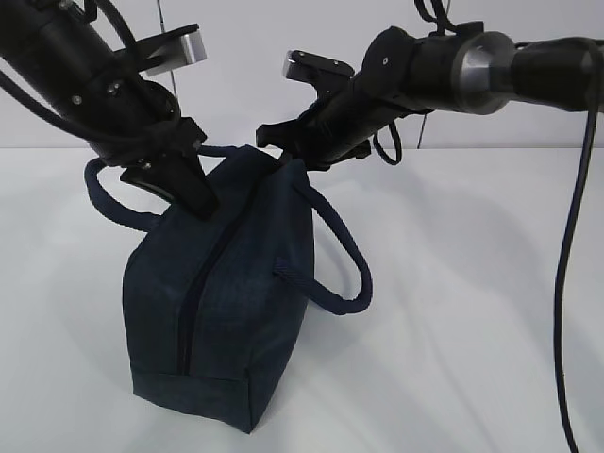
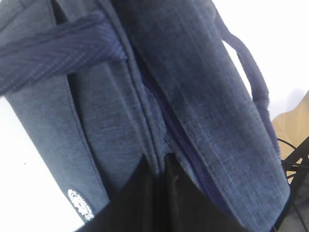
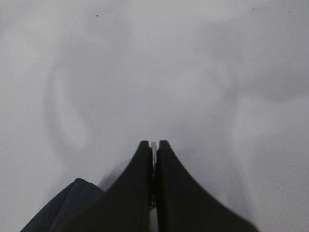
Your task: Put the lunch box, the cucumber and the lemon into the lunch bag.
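The lunch bag [image 1: 222, 302] stands on the white table [image 1: 453, 359], its near end facing the exterior camera, the zipper [image 1: 200, 283] running up its near face and looking closed. It is boxy, of dark navy woven fabric with a fine heathered grain, and one padded loop handle [image 1: 340, 255] droops off its right side.

Behind that, at the bag's upper edge, the left gripper [image 1: 193, 193] presses its dark fingers together on the fabric beside the zipper, probably to steady the bag. The left wrist view shows the zipper seam and a ribbed handle strap [image 2: 53, 53] close up.

Farther back, the right gripper [image 3: 153, 159] has its fingers pinched on something thin and pale, possibly the zipper pull; I cannot tell.

Lunch box, cucumber and lemon are not visible; presumably they sit inside.
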Motion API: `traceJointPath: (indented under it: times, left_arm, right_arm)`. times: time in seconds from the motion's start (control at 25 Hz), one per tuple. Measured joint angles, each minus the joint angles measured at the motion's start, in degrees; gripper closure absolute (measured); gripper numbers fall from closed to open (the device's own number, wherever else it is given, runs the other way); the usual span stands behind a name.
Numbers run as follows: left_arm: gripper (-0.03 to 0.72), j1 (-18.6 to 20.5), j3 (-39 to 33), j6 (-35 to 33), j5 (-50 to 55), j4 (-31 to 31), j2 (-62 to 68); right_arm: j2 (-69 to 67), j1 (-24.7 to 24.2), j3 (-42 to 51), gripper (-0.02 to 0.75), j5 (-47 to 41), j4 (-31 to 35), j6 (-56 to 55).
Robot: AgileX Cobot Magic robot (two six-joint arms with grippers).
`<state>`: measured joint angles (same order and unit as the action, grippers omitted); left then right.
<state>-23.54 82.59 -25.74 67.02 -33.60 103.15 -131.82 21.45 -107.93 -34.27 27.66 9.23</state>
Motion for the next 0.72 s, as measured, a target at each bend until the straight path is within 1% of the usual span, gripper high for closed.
traceJointPath:
  times: [0.72]
  left_arm:
    - [0.69, 0.0, 0.0, -0.1, 0.5, 0.0, 0.0]
  right_arm:
    - [-2.4, -0.1, -0.4, 0.751, -2.2, -0.7, -0.1]
